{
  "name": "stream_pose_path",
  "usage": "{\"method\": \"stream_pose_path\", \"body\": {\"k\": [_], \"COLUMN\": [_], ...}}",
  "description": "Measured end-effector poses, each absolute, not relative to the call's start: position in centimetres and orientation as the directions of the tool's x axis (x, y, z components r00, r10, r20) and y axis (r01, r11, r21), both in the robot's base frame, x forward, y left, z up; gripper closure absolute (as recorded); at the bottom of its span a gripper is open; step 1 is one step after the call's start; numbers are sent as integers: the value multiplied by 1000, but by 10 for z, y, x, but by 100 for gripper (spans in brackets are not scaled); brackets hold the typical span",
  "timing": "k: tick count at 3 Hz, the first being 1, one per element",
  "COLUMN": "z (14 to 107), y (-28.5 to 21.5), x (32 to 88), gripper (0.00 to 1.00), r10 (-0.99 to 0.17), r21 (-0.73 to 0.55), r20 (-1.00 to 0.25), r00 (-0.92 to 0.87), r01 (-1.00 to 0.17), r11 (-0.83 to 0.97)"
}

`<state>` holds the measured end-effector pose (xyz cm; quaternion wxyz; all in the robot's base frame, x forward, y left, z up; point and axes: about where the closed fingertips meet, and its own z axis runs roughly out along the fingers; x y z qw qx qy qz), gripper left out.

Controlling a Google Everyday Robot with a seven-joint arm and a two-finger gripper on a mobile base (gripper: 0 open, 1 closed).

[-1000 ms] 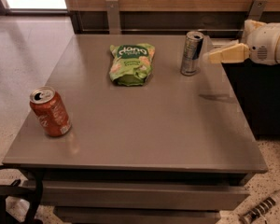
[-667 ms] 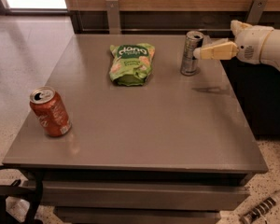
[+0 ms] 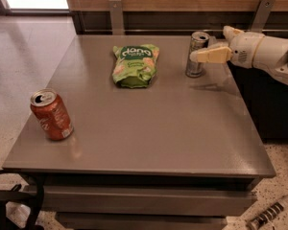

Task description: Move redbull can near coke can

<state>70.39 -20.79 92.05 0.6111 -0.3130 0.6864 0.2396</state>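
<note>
While the redbull can (image 3: 196,56) stood near the table's (image 3: 158,138) right edge, the gripper (image 3: 209,44) flanked it, fingers apart. The coke can (image 3: 51,115) sat well apart, by the left edge.

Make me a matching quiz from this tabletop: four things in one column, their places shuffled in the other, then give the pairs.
Things:
1. redbull can
2. coke can
3. green snack bag
4. end effector

Places:
A. near left of the table
B. far middle, lying flat
C. over the far right edge, at the redbull can
D. far right, standing upright

Pairs: 1-D, 2-A, 3-B, 4-C.
</note>
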Motion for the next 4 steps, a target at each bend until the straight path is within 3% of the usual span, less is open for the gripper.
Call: {"method": "stream_pose_path", "body": {"k": [1,2,3,4], "z": [906,907,907,907], "y": [-195,-192,-189,-185], "x": [711,711,712,712], "gripper": [2,33,55,86], "r10": [-112,-114,-113,-113], "r21": [-27,-28,-27,-26], "r20": [-992,-991,-991,-992], "r00": [-65,-64,-64,-64], "r01": [-743,-746,-748,-752], "r11": [669,666,663,658]}}
